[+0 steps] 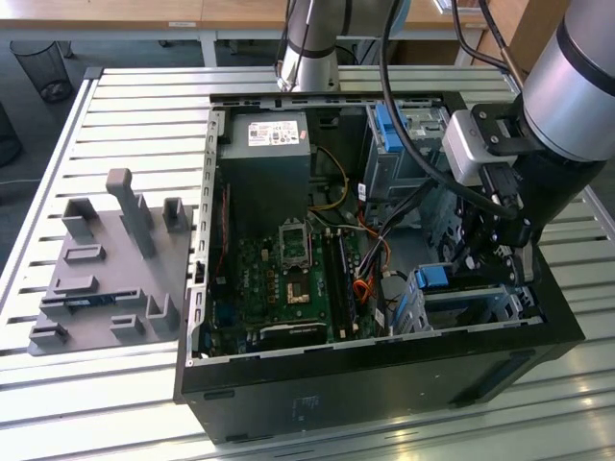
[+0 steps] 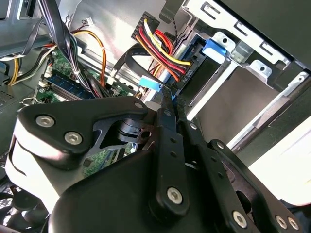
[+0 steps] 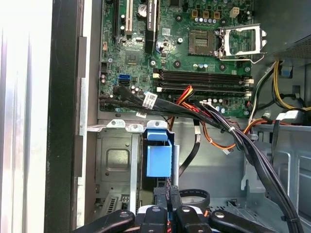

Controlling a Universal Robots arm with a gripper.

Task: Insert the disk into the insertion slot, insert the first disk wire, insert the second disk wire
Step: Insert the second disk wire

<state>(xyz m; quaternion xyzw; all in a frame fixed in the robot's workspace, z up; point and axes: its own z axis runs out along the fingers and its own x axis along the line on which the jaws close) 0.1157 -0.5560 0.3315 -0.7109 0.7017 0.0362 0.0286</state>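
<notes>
Disk (image 3: pixel 159 158) just beyond claw (image 3: pixel 168 194)

Slatted aluminium worktable (image 1: pixel 115 106) under bright, even light. Beyond its far edge, a wooden desk (image 1: pixel 144 12) with white legs and a black mesh wastebasket (image 1: pixel 43 67) on grey floor (image 1: pixel 14 173).

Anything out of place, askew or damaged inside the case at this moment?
Nothing looks damaged or spilled. The gripper sits low inside the open computer case, at the blue tab of the insertion slot. Loose cables drape across the motherboard, untidy but intact.
</notes>
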